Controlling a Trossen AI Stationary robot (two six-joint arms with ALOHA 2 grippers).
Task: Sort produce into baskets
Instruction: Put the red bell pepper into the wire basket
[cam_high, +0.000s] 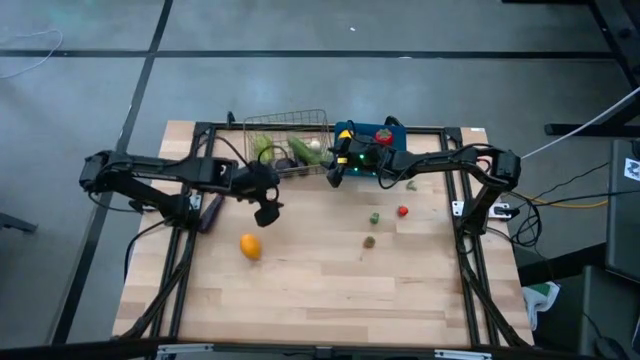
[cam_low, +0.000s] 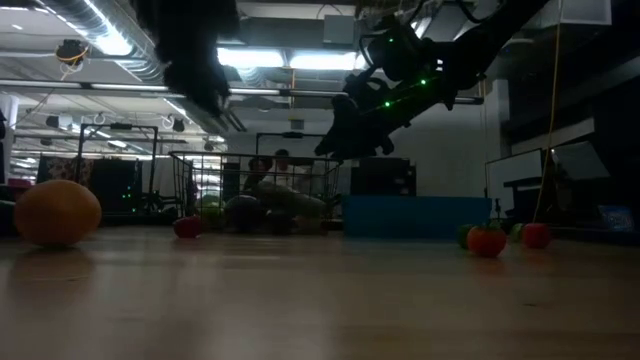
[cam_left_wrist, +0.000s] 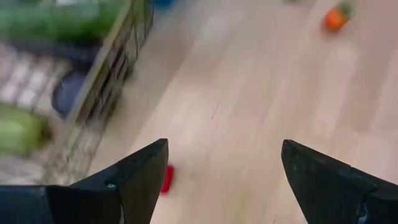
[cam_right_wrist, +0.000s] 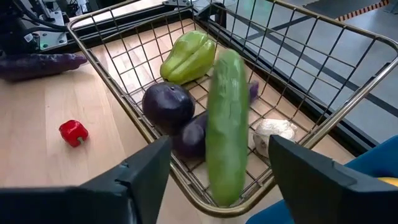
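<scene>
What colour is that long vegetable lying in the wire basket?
Green: the cucumber in the wire basket shows best in the right wrist view.

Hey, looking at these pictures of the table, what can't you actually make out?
- Blue bin contents: low view, its solid wall hides them.
- Small pieces on the table: high view, too small to identify.
- Basket contents: left wrist view, blurred.
- Purple item: right wrist view, cut off by the edge.

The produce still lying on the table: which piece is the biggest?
The long purple eggplant, lying on the left side of the table. The remaining loose pieces, like the red tomato, are smaller.
</scene>
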